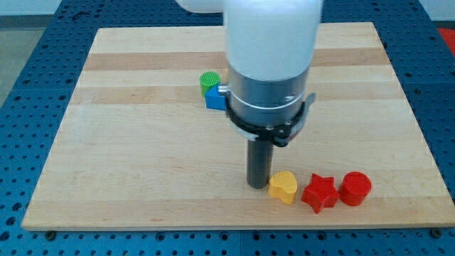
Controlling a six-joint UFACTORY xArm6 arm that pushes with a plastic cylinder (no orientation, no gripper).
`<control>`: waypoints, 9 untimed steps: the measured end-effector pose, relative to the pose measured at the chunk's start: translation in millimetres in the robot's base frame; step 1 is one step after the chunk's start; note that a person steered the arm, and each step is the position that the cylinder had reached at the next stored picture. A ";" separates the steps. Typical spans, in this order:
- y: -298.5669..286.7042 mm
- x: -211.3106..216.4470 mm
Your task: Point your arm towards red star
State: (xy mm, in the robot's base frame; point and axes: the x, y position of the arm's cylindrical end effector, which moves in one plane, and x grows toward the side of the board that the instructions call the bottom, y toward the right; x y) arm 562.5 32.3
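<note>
On the unlabelled wooden board [142,142], my tip [257,186], holding nothing, touches the yellow heart [283,187] beside the red star [319,193].

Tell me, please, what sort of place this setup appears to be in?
Probably a robotics lab bench: a wooden board lies on a blue perforated table, and my tip stands just left of the yellow heart, beside the red star.
</note>
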 end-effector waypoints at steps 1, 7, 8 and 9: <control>16.2 0.0; -0.9 56.1; 24.5 55.5; 51.9 56.1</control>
State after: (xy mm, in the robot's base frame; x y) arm 618.7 84.1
